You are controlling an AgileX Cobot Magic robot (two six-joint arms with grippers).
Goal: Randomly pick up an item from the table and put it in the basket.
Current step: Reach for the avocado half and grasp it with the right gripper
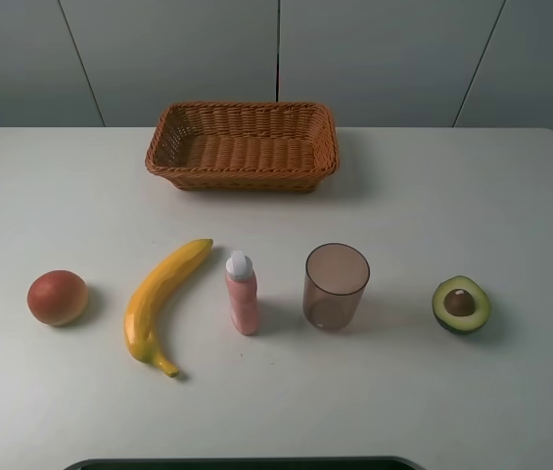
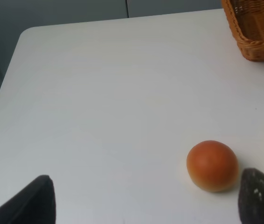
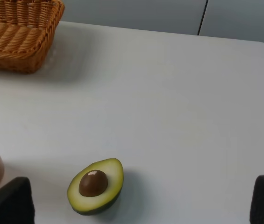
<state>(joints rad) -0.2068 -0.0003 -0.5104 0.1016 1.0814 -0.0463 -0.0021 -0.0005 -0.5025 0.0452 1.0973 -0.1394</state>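
The avocado half (image 1: 461,305) lies cut side up, brown pit showing, at the right of the white table (image 1: 433,196). It also shows in the right wrist view (image 3: 96,185). The wicker basket (image 1: 242,178) stands at the back middle, with nothing in it. Its corner shows in the left wrist view (image 2: 258,32) and the right wrist view (image 3: 15,46). My right gripper (image 3: 139,207) is open, short of the avocado, holding nothing. My left gripper (image 2: 150,207) is open and holds nothing. Neither gripper shows in the exterior high view.
A round red-orange fruit (image 1: 58,297) lies at the left, just off my left gripper's finger (image 2: 260,198). A yellow banana (image 1: 163,299), a pink bottle (image 1: 242,294) and a translucent brown cup (image 1: 336,286) stand in a row across the middle.
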